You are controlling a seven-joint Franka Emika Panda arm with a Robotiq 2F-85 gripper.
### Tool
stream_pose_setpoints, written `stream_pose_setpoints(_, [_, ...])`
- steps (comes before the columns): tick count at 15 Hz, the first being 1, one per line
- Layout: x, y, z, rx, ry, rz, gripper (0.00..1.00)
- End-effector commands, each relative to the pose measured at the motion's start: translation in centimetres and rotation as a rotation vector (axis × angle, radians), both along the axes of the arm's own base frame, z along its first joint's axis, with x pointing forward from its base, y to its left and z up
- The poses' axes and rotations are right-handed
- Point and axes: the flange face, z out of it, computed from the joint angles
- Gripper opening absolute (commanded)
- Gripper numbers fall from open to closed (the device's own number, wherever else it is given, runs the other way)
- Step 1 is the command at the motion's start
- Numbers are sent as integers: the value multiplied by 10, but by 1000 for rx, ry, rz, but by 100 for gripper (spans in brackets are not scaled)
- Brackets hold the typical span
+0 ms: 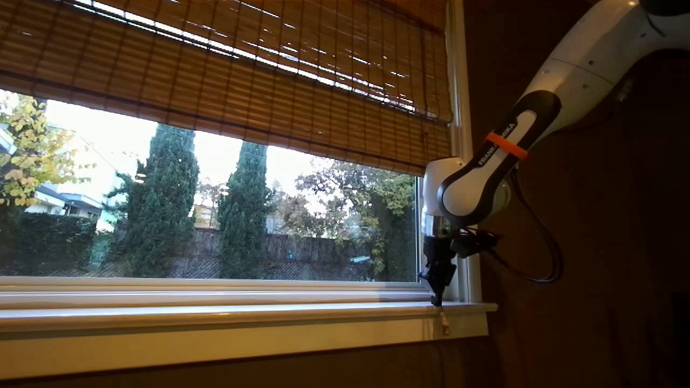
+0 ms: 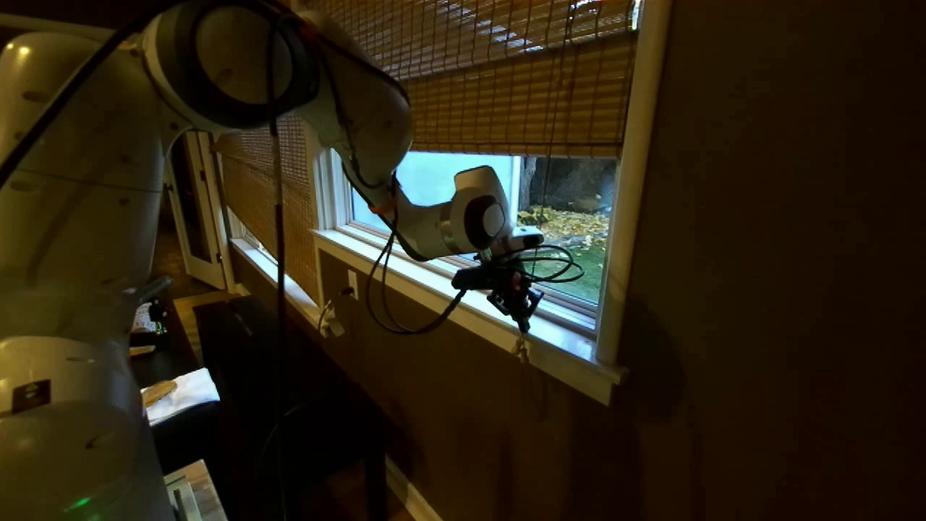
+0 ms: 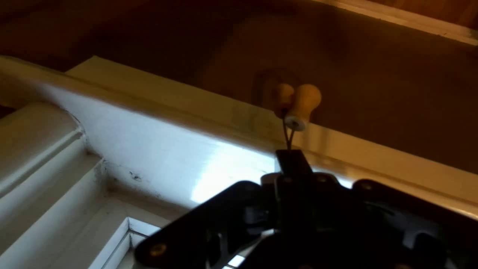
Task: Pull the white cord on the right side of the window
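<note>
Readable in an exterior view: "FRANK" and "MIKA", white on black, along robot arm (image 1: pixel 560 81); orange band (image 1: pixel 506 146) crosses between.

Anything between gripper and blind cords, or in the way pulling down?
Nothing visible between the gripper and the blind cords; it is shut on them above the wooden tassels. Downward, the windowsill's front edge looks close; clearance unclear.
</note>
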Motion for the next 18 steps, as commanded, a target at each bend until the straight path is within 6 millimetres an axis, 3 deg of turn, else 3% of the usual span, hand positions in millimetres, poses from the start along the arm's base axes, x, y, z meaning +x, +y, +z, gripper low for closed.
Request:
stream_pose_setpoints(1, [-10,4,-73,33,149,19,1])
stream_pose_setpoints(2, [-9,3,-73,38,150,23,28])
stream_pose_setpoints(4, [-10,-1,-75,40,161,14,33])
stream_pose_setpoints(6, [-13,-7,-80,34,186,-13,47])
stream_pose_setpoints(10, [-39,-32,-179,54,396,-111,76])
stream_pose_setpoints(12, [-49,-47,-199,100,445,-168,88])
stream_pose_setpoints(14, [-59,-64,-203,143,462,-218,99])
stream_pose_setpoints(18, [-79,-95,-171,212,416,-282,100])
